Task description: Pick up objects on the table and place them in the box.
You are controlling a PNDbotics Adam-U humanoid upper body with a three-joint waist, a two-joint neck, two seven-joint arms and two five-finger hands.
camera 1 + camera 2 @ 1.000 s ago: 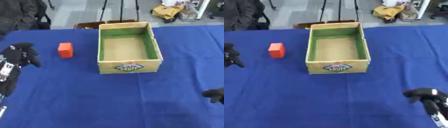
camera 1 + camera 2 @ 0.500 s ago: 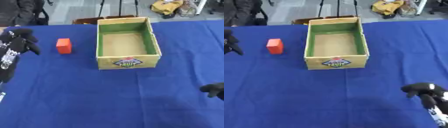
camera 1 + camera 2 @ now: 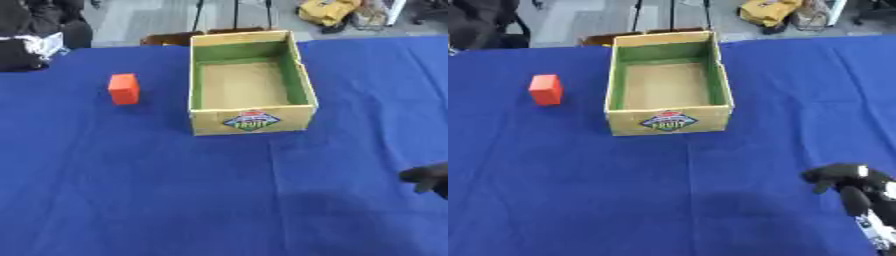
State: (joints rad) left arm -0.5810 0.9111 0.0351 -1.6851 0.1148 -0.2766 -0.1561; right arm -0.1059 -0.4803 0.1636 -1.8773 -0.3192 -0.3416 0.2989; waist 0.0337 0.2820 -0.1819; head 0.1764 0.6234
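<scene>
An orange block (image 3: 123, 89) stands on the blue table left of the box. The cardboard box (image 3: 250, 121) has green inner walls, a fruit label on its front and nothing inside. My left hand (image 3: 19, 54) shows as a dark shape at the far left edge, well away from the block and up-left of it; it is cut off by the view's edge. My right hand (image 3: 849, 179) hovers low at the near right, fingers relaxed and holding nothing, far from both block and box.
The blue cloth (image 3: 175, 190) covers the whole table. Behind the far edge are a brown chair back (image 3: 597, 39), tripod legs (image 3: 234, 12), a yellow bag (image 3: 767, 11) and dark clothing (image 3: 479, 22) at the far left.
My left hand has moved up and away toward the far left corner, farther from the block. The right hand has stayed near the lower right. Block and box stay put.
</scene>
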